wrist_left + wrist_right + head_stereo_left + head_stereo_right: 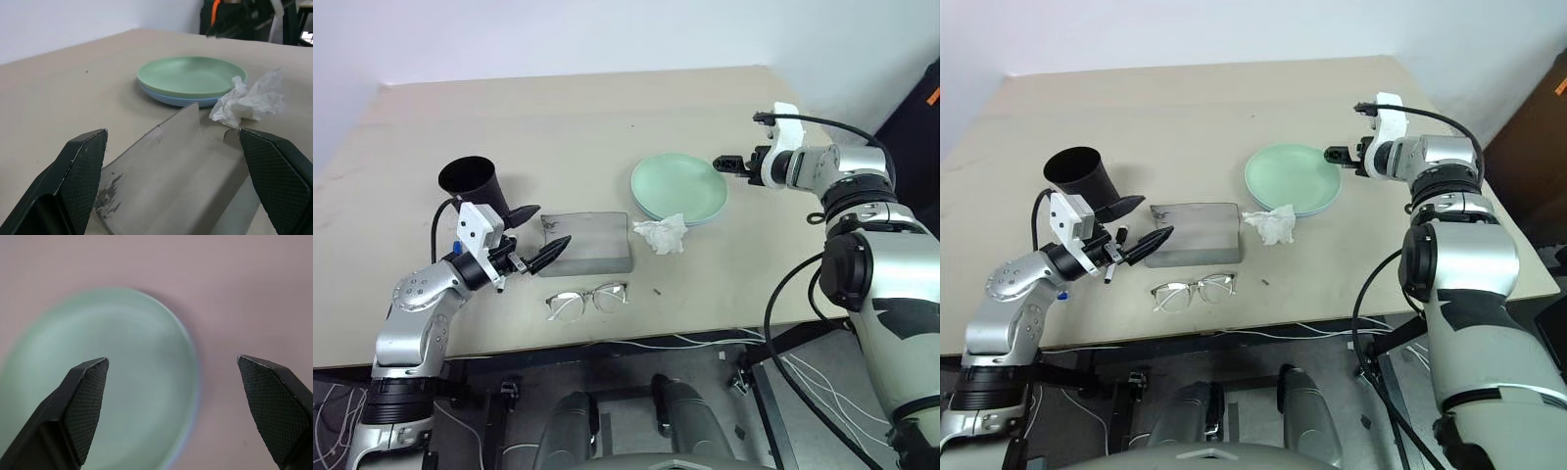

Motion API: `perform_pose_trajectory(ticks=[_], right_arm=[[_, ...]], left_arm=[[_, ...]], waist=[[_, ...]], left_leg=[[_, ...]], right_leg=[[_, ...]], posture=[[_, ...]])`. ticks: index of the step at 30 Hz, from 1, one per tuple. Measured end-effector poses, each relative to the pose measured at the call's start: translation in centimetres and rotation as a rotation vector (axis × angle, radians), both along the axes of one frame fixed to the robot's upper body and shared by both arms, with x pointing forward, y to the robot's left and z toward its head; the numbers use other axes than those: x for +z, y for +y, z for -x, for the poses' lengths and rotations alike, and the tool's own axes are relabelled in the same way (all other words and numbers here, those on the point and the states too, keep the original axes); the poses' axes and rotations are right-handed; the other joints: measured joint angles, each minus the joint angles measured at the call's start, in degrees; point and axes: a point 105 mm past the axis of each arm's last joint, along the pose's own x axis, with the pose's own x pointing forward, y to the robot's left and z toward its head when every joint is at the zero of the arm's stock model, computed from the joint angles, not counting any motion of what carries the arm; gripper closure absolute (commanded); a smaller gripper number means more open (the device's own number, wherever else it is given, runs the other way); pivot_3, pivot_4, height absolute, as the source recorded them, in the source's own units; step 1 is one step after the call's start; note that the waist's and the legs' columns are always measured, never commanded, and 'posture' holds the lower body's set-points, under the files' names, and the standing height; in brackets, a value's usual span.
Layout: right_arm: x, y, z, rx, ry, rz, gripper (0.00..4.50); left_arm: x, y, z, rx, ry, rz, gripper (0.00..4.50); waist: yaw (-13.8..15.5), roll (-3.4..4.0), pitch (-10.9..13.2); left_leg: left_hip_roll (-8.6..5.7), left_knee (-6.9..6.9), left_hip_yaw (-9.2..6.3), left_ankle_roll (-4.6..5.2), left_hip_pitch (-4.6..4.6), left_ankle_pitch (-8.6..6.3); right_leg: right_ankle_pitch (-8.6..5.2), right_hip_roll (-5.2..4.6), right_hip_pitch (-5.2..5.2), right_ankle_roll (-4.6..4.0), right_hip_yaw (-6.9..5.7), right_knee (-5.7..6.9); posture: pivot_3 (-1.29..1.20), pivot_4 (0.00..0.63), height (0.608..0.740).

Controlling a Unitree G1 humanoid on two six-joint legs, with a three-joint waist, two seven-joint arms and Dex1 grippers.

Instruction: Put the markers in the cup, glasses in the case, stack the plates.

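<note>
The pale mint green plate (678, 186) lies on top of the light blue plate (181, 101), whose rim shows beneath it. My right gripper (720, 164) hovers at the stack's right edge, open and empty. The grey case (589, 243) lies flat and looks open. My left gripper (555, 222) is open at the case's left end, which sits between its fingers in the left wrist view. The black cup (470, 176) stands behind that hand. The glasses (587, 300) lie folded in front of the case. A thin white stick with a dark tip (1108, 275), perhaps a marker, pokes out under my left hand.
A crumpled white tissue (661, 235) lies between the case and the plates, touching the stack's near rim. The table's front edge (636, 338) runs just past the glasses, with cables hanging below it. The back half of the tabletop (578, 108) is bare.
</note>
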Motion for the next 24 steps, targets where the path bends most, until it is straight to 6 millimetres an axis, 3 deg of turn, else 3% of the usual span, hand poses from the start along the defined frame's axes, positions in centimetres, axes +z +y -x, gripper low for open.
perform_pose_trajectory(ticks=[3,5,9,14,20,24], right_arm=[[2.6,1.6,0.9,0.17,-0.099,0.013,0.02],[3.0,2.7,2.7,0.335,-0.159,0.047,0.02],[-1.1,4.4,6.2,0.525,-0.069,0.076,0.02],[-2.1,6.4,9.1,0.668,-0.078,0.161,0.02],[-5.4,7.7,9.7,0.715,-0.016,0.264,0.02],[-6.6,8.8,9.3,0.732,-0.032,0.303,0.02]], left_arm=[[0.4,0.0,-0.4,-0.003,-0.017,0.001,0.0],[0.6,0.1,-0.5,0.001,-0.026,-0.002,0.0],[0.2,0.4,-0.6,0.01,-0.013,-0.006,0.0],[0.1,0.3,-0.5,0.008,-0.019,-0.01,0.0],[0.1,0.3,-0.6,0.009,-0.022,-0.015,0.0],[0.2,0.3,-0.6,0.009,-0.024,-0.013,0.0]], waist=[[0.2,-0.01,0.0],[0.4,-0.05,0.0],[0.5,-0.03,0.0],[0.2,-0.02,0.0],[0.2,-0.04,-0.1],[0.1,-0.05,-0.1]], left_leg=[[0.02,0.0,-0.02,0.0,-0.01,0.0],[0.03,0.0,-0.1,0.0,0.01,0.0],[0.0,0.03,-0.03,0.0,-0.06,0.0],[0.04,0.09,-0.02,-0.01,0.04,-0.01],[0.08,0.11,-0.05,-0.01,0.07,0.0],[0.08,0.14,-0.02,-0.01,0.04,0.0]], right_leg=[[0.0,0.02,-0.02,0.01,-0.01,0.04],[-0.01,0.01,0.04,0.02,-0.07,0.05],[-0.01,-0.07,-0.02,0.0,-0.05,0.03],[-0.05,0.0,0.0,0.03,-0.04,0.04],[0.01,0.07,0.02,-0.07,-0.06,0.06],[0.01,0.07,0.02,-0.08,-0.05,0.03]], posture=[[0.0,0.15,0.733],[0.0,0.15,0.733],[0.0,0.15,0.733],[0.0,0.15,0.733],[0.0,0.15,0.733],[0.0,0.15,0.733]])
